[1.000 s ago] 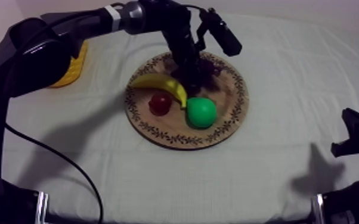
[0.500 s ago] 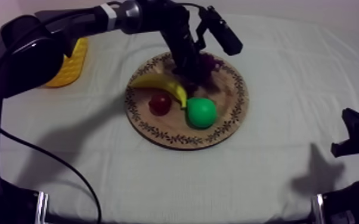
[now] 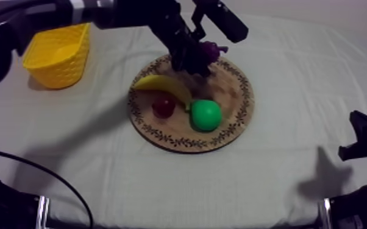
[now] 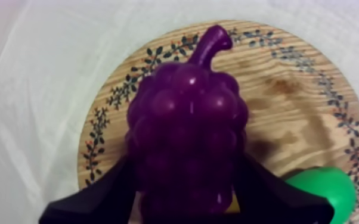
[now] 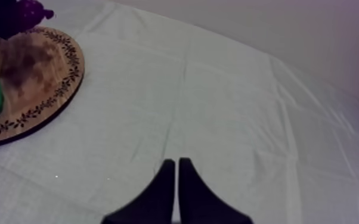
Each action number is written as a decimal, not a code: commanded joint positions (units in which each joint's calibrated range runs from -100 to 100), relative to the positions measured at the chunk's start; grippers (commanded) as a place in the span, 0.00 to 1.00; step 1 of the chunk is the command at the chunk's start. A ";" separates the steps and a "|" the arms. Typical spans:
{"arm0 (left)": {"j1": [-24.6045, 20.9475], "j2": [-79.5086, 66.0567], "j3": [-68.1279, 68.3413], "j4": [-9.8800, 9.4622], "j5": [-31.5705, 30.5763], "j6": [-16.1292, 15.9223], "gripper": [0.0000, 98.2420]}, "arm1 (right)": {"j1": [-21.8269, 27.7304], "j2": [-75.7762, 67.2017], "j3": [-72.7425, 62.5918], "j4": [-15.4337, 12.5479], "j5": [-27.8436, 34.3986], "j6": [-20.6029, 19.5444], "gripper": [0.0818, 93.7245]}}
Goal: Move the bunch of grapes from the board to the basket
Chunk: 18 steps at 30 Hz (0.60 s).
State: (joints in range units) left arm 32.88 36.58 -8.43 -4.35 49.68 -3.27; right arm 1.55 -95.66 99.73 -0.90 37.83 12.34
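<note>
Grey-white cloth [image 3: 271, 164] covers the table, with the round wooden board [image 3: 231, 100] at its middle and the yellow basket [image 3: 57, 53] well apart at the far left. The left gripper [image 3: 193, 59] hangs over the board's far rim, its fingers [image 4: 98, 199] clamped on either side of the bunch of grapes [image 4: 188, 131], which appears raised off the wood. The right gripper [image 5: 176, 173] rests low over bare cloth, fingers pressed together. On the board lie the banana [image 3: 163, 86], the pear [image 3: 205, 114] and the small red fruit [image 3: 163, 105].

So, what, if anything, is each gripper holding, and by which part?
Left gripper: bunch of grapes, by the two sides of its body. Right gripper: nothing.
</note>
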 commanded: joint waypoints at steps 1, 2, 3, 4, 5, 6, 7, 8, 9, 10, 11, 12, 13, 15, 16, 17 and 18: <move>0.24 -4.29 3.36 -0.47 -0.28 2.40 0.51 | -0.02 -0.01 0.04 0.00 -0.01 0.00 0.00; 0.43 -5.85 4.45 -0.62 -0.28 3.28 0.52 | -0.02 -0.01 0.04 0.00 -0.01 0.00 0.00; 0.66 -7.43 5.44 -0.72 -0.06 4.27 0.52 | -0.02 -0.01 0.04 0.00 -0.01 0.00 0.00; 0.86 -9.06 6.27 -0.79 0.37 5.29 0.53 | -0.02 -0.01 0.04 0.00 -0.01 0.00 0.00; 1.08 -10.66 7.06 -0.82 0.98 6.30 0.53 | -0.02 -0.01 0.04 0.00 -0.01 0.00 0.00; 1.31 -12.32 7.77 -0.84 1.67 7.32 0.53 | -0.02 -0.01 0.04 0.00 -0.01 0.00 0.00; 1.55 -13.98 8.44 -0.88 2.38 8.28 0.53 | -0.02 -0.01 0.04 0.00 -0.01 0.00 0.00; 1.81 -15.68 9.11 -0.90 3.04 9.18 0.53 | -0.02 -0.01 0.04 0.00 -0.01 0.00 0.00; 2.08 -17.41 9.81 -0.91 3.67 10.04 0.53 | -0.02 -0.01 0.04 0.00 -0.01 0.00 0.00; 2.33 -19.17 10.53 -0.94 4.34 10.87 0.53 | -0.02 -0.01 0.04 0.00 -0.01 0.00 0.00; 2.57 -20.92 11.24 -1.00 5.04 11.76 0.52 | -0.02 -0.01 0.04 0.00 -0.01 0.00 0.00; 2.78 -22.66 11.97 -1.09 5.80 12.66 0.52 | -0.02 -0.01 0.04 0.00 -0.01 0.00 0.00; 2.97 -24.39 12.69 -1.16 6.51 13.50 0.52 | -0.02 -0.01 0.04 0.00 -0.01 0.00 0.00; 3.24 -27.77 14.32 -1.30 7.74 15.27 0.52 | -0.02 -0.01 0.04 0.00 -0.01 0.00 0.00; 3.36 -29.44 15.27 -1.44 8.27 16.32 0.52 | -0.02 -0.01 0.04 0.00 -0.01 0.00 0.00; 3.44 -31.08 16.30 -1.65 8.75 17.42 0.52 | -0.02 -0.01 0.04 0.00 -0.01 0.00 0.00; 3.50 -32.69 17.39 -1.85 9.15 18.47 0.52 | -0.02 -0.01 0.04 0.00 -0.01 0.00 0.00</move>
State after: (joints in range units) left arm 36.34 8.15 7.40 -6.12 58.45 12.30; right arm 1.55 -95.66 99.73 -0.90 37.83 12.34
